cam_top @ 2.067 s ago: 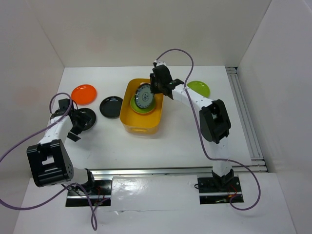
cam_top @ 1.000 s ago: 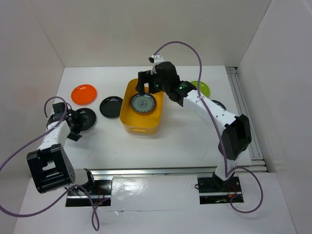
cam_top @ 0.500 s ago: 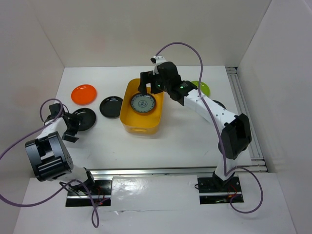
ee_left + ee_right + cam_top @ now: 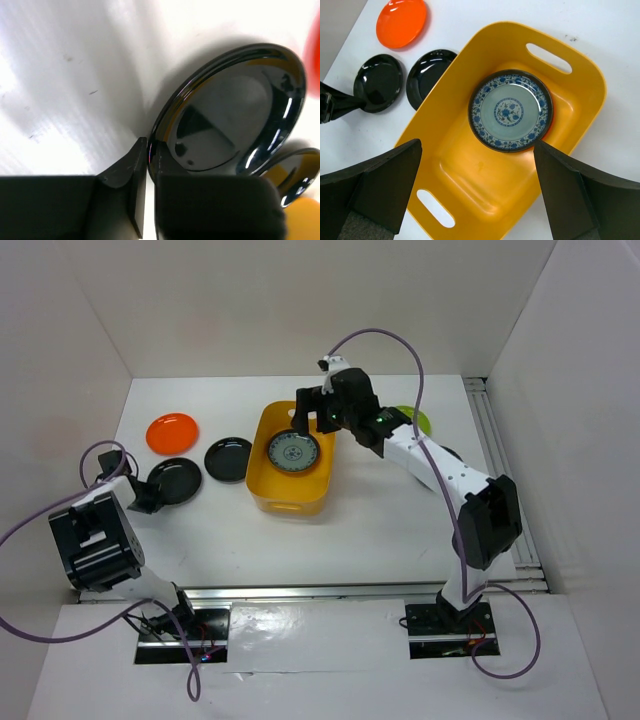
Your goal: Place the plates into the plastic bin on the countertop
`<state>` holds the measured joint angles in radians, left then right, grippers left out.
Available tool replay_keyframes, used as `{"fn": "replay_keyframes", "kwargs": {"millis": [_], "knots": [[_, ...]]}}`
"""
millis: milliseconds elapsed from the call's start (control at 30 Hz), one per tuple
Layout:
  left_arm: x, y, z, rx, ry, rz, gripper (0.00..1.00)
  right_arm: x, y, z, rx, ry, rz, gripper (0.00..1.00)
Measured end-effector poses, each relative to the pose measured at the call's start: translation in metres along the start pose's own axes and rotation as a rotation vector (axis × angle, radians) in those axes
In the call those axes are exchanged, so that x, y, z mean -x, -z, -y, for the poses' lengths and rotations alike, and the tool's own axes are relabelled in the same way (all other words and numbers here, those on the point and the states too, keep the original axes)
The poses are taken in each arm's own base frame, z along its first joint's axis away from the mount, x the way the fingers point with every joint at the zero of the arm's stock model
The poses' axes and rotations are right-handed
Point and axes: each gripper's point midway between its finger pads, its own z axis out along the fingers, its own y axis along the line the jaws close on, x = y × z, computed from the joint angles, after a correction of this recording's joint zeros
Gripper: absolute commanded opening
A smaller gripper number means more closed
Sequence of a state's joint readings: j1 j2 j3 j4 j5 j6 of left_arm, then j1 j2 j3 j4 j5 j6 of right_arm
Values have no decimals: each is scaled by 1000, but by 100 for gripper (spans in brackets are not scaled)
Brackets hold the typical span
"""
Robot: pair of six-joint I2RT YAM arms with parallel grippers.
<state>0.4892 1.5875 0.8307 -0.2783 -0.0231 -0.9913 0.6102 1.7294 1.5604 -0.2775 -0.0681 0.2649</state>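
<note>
- Bare white desk (image 4: 380, 510) runs from the yellow-orange bin (image 4: 285, 502) to the front metal rail (image 4: 330, 590).
- A blue-patterned plate (image 4: 510, 110) lies flat inside the bin.
- An orange-red plate (image 4: 172, 432) and a second black plate (image 4: 228, 459) sit on the desk's back-left part.
- The left end effector (image 4: 150, 160), low by the left edge, is clenched on a black plate (image 4: 235, 115) by its rim.
- The right end effector (image 4: 476, 150) hangs released above the bin.

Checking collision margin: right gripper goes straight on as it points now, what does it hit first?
Probably the left wall of the yellow bin, near that wall's rim. The open right gripper points more sideways than down, leftward across the bin; depth is unclear, so maybe the desk beyond it.
</note>
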Motion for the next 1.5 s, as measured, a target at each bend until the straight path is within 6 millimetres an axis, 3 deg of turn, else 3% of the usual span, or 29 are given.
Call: {"fn": "replay_keyframes", "kwargs": {"millis": [100, 367, 567, 733, 833, 967, 1233, 1333, 1400, 1500], "knots": [[3, 0, 7, -29, 9, 5, 0, 8, 5, 5, -7, -9, 19, 100], [1, 9, 5, -22, 3, -6, 0, 15, 9, 11, -17, -21, 36, 100], [13, 74, 20, -132, -72, 75, 0, 18, 9, 19, -32, -38, 43, 100], [22, 118, 64, -316, -93, 82, 0, 26, 15, 27, -48, -55, 62, 100], [16, 130, 84, -411, -116, 51, 0, 34, 23, 32, -59, -63, 85, 100], [-15, 153, 127, -606, -198, -28, 0, 53, 45, 49, -99, -78, 141, 100], [-125, 226, 248, -923, -566, -144, 0, 89, 104, 87, -204, -132, 277, 100], [-159, 226, 279, -957, -661, -168, 0, 90, 114, 93, -221, -144, 293, 100], [-178, 210, 294, -935, -718, -171, 0, 85, 118, 95, -227, -150, 286, 100], [-204, 174, 299, -867, -777, -195, 0, 78, 121, 99, -238, -161, 272, 100]]}}
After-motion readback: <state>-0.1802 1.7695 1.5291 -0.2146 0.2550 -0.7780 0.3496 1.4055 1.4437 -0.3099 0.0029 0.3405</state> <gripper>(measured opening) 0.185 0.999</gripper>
